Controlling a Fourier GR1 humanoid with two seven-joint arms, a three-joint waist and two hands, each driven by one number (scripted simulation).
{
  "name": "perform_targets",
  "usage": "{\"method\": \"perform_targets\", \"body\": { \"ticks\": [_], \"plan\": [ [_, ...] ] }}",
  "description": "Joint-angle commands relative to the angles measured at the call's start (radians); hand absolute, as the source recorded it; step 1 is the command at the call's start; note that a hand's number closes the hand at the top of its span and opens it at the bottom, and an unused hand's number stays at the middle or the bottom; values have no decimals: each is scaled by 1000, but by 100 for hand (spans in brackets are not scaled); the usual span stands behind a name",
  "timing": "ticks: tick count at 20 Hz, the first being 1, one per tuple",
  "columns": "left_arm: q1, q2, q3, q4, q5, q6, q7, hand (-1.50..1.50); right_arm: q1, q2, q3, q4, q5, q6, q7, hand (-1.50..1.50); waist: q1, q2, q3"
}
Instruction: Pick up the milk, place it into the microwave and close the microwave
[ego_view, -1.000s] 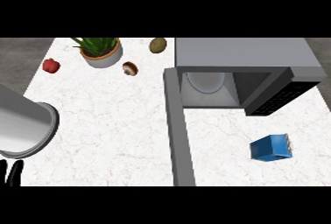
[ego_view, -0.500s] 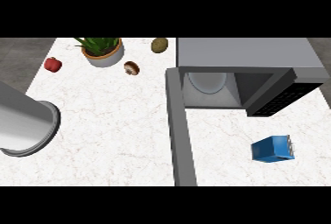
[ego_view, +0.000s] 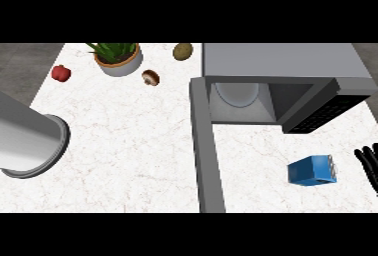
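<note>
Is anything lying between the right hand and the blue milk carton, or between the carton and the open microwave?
Nothing visible. The right hand shows at the right edge, just beside the milk carton, with only bare counter between. From carton to the microwave cavity the counter is also bare, and the door stands open on the left.

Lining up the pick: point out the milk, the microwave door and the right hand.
milk (ego_view: 311, 170): head view, blue side face.
microwave door (ego_view: 207, 150): head view, open door's grey edge.
right hand (ego_view: 368, 162): head view, a black finger.

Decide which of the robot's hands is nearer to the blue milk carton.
Right. The right hand shows its fingers at the view's right edge, just beside the milk carton. The left hand is out of view; only its grey forearm shows, far left.
</note>
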Motion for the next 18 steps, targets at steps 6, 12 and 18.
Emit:
{"method": "perform_targets", "body": {
  "ticks": [6,12,18],
  "plan": [
    [97,28,123,47,118,-111,-117,-150,-70,-4,-1,271,209,-88,-211,-150,-2,1,0],
    [212,0,61,-6,63,-155,-184,-150,-212,-61,-75,490,228,-165,-239,-150,9,1,1],
    [121,-19,51,14,50,-123,-94,-150,-291,-107,-63,671,280,-193,-342,-150,-6,4,1]
  ]
}}
